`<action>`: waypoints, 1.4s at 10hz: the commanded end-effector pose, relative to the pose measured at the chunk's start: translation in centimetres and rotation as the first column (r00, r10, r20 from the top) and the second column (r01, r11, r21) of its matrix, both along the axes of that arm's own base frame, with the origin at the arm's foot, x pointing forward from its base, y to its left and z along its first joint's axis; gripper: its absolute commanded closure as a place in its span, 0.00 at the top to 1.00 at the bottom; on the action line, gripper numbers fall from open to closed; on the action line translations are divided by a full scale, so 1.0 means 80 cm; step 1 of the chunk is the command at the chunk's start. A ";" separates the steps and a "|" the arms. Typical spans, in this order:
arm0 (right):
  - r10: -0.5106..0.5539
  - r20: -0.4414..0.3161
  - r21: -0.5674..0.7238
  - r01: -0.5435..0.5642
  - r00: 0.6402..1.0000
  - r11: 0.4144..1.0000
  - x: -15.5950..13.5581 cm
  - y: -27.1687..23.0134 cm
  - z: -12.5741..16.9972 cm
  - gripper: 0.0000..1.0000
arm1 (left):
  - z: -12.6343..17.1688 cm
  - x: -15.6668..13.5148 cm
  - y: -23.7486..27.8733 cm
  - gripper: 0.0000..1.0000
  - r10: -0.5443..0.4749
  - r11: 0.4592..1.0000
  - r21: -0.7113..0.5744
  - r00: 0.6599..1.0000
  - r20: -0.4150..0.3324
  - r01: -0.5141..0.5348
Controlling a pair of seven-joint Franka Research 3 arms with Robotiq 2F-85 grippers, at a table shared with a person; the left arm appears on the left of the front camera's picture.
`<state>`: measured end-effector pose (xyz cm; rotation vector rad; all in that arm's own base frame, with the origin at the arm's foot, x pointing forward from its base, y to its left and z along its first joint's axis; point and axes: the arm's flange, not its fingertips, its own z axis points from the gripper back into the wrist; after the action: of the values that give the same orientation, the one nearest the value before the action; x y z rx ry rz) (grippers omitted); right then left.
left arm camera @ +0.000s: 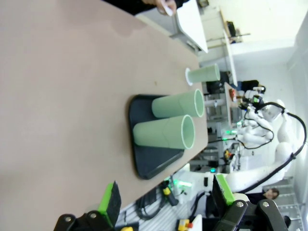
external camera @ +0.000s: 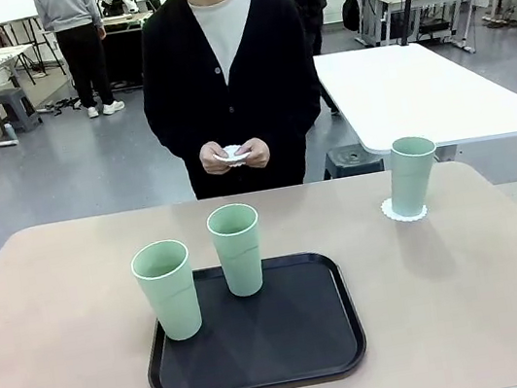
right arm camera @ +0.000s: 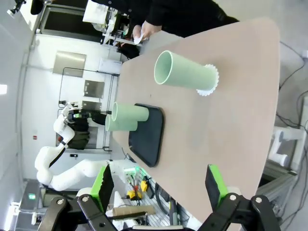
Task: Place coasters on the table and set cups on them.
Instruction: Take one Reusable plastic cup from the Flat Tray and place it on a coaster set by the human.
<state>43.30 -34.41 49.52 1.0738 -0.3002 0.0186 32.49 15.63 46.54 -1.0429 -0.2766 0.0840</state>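
One cup (external camera: 413, 174) is on its coaster (external camera: 405, 213) — next, the person's second coaster (external camera: 233, 153) must go down. Left gripper (left arm camera: 166, 185), right gripper (right arm camera: 160, 178) — wide open, empty.

i have bare table (external camera: 53, 325) all along the left of the tray (external camera: 291, 336) and across the near right. the left cup (external camera: 167, 289) and back cup (external camera: 238, 249) stand upright, close together, at the tray's left edge and back middle; its front right lies open. the third cup (external camera: 412, 175) on its coaster (external camera: 405, 213) blocks the far right, with an open lane between it and the tray.
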 end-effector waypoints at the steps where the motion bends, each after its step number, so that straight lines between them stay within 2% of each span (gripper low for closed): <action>1: 0.032 0.016 0.047 -0.033 0.999 0.998 -0.013 0.003 -0.002 1.00 | 0.001 -0.001 0.001 1.00 0.000 1.000 -0.010 1.000 0.010 0.000; 6: 0.121 0.016 -0.004 -0.121 0.992 0.993 -0.024 0.027 -0.004 1.00 | 0.001 -0.001 0.001 1.00 0.000 1.000 -0.010 1.000 0.010 0.000; 7: 0.072 0.003 0.022 -0.072 0.997 0.997 -0.016 0.011 -0.002 1.00 | 0.001 -0.001 0.001 1.00 0.000 1.000 -0.010 1.000 0.010 0.000; 14: 0.072 0.003 0.022 -0.072 0.997 0.997 -0.016 0.011 -0.002 1.00 | 0.001 -0.001 0.001 1.00 0.000 1.000 -0.010 1.000 0.010 0.000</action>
<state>41.85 -33.58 49.22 1.0981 -0.2562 0.0906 32.50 15.63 46.54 -1.0429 -0.2766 0.0839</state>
